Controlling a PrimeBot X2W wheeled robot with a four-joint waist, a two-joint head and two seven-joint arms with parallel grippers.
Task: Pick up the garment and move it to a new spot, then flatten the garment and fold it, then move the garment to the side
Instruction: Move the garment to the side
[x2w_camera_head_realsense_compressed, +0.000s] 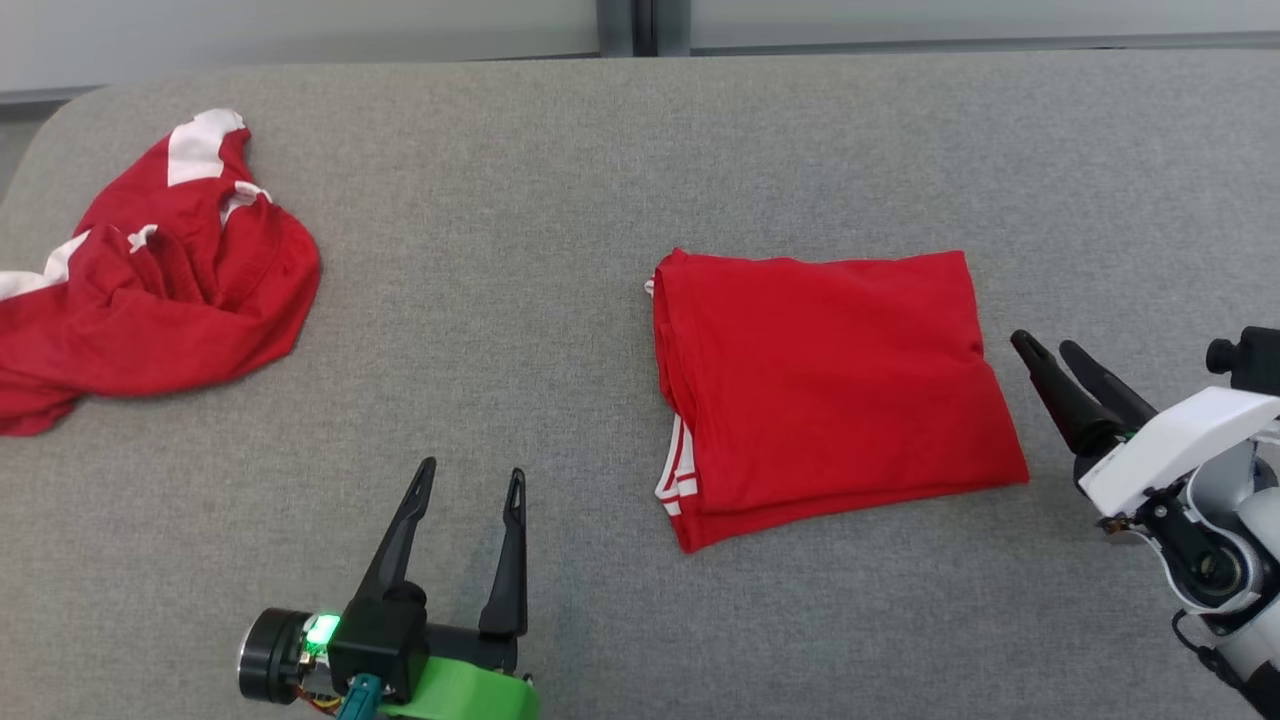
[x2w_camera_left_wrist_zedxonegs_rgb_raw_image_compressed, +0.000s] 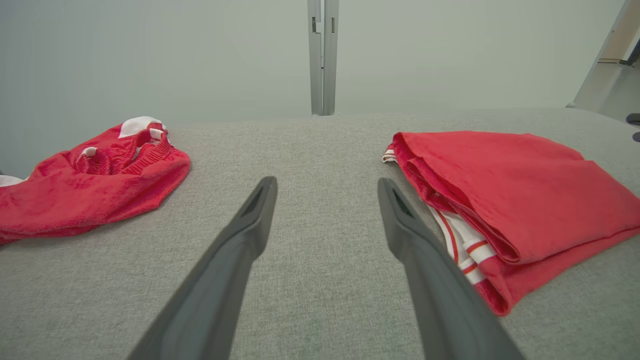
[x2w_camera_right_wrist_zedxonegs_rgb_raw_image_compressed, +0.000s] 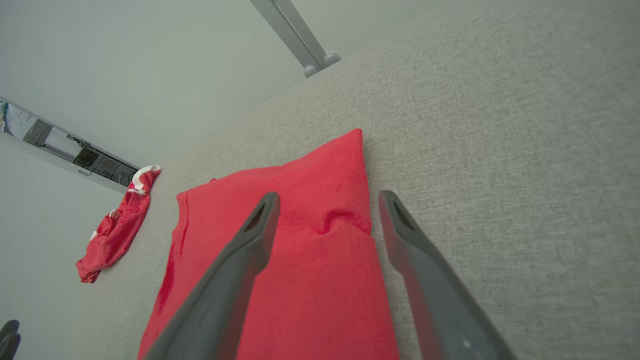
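Observation:
A red garment (x2w_camera_head_realsense_compressed: 830, 385) with white side stripes lies folded into a neat rectangle right of centre on the grey padded table (x2w_camera_head_realsense_compressed: 560, 180). My left gripper (x2w_camera_head_realsense_compressed: 473, 480) stands open near the front edge, to the left of the fold, nothing between its fingers. In the left wrist view the folded garment (x2w_camera_left_wrist_zedxonegs_rgb_raw_image_compressed: 520, 195) lies just right of the open left gripper (x2w_camera_left_wrist_zedxonegs_rgb_raw_image_compressed: 325, 190). My right gripper (x2w_camera_head_realsense_compressed: 1045, 345) is open beside the garment's right edge, apart from the cloth. The right wrist view shows the right gripper (x2w_camera_right_wrist_zedxonegs_rgb_raw_image_compressed: 327, 200) open over that edge of the garment (x2w_camera_right_wrist_zedxonegs_rgb_raw_image_compressed: 300, 260).
A second red and white garment (x2w_camera_head_realsense_compressed: 150, 285) lies crumpled at the table's far left, also seen as a red heap (x2w_camera_left_wrist_zedxonegs_rgb_raw_image_compressed: 90, 180) and a small red heap (x2w_camera_right_wrist_zedxonegs_rgb_raw_image_compressed: 117, 225). A pale wall with a grey post (x2w_camera_left_wrist_zedxonegs_rgb_raw_image_compressed: 322, 55) stands behind the table.

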